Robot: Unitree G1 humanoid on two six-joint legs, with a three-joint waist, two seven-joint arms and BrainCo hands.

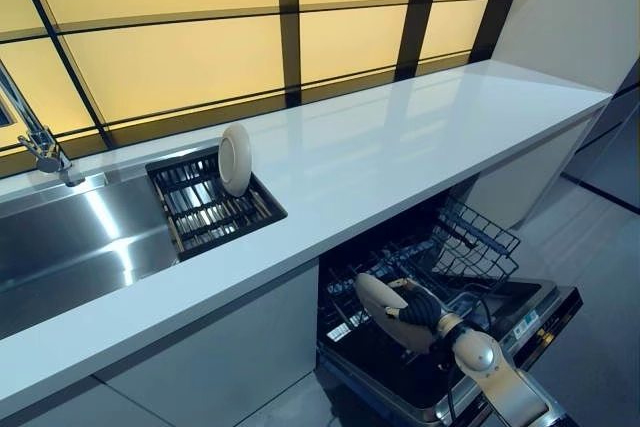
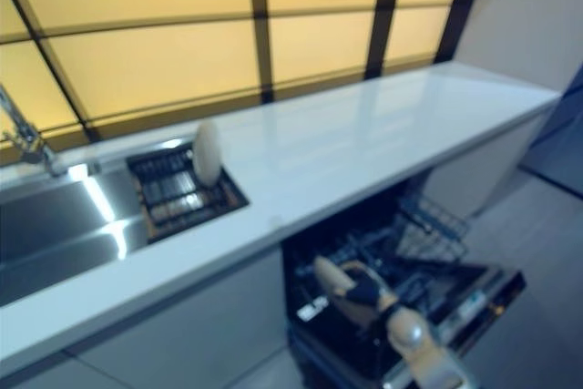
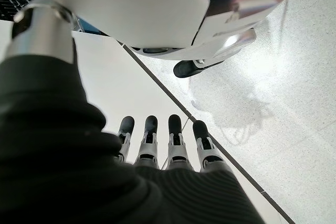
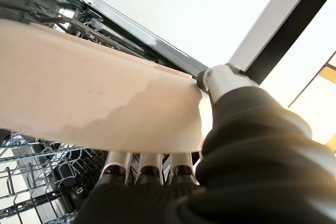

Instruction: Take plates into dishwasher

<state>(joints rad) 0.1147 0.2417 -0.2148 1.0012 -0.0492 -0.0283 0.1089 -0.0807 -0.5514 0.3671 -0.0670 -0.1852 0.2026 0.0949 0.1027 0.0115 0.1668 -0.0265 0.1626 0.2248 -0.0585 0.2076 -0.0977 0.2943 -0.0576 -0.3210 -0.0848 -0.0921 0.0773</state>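
My right hand [image 1: 418, 311] holds a cream plate [image 1: 378, 299] on edge over the dark wire rack [image 1: 470, 247] of the open dishwasher, below the counter's front edge. In the right wrist view the plate [image 4: 100, 103] spans the left and middle of the picture, pinched between my thumb [image 4: 220, 80] and fingers [image 4: 149, 166], with rack wires beneath. A second white plate [image 1: 235, 159] stands upright in the dark drying rack [image 1: 210, 207] beside the sink. My left hand [image 3: 163, 150] hangs low with straight fingers over the floor, holding nothing.
A long white counter [image 1: 400, 147] runs to the right, under a wall of lit yellow panels. The steel sink [image 1: 70, 247] and its tap [image 1: 40, 147] lie at the left. The dishwasher door [image 1: 520, 327] lies open toward the grey floor.
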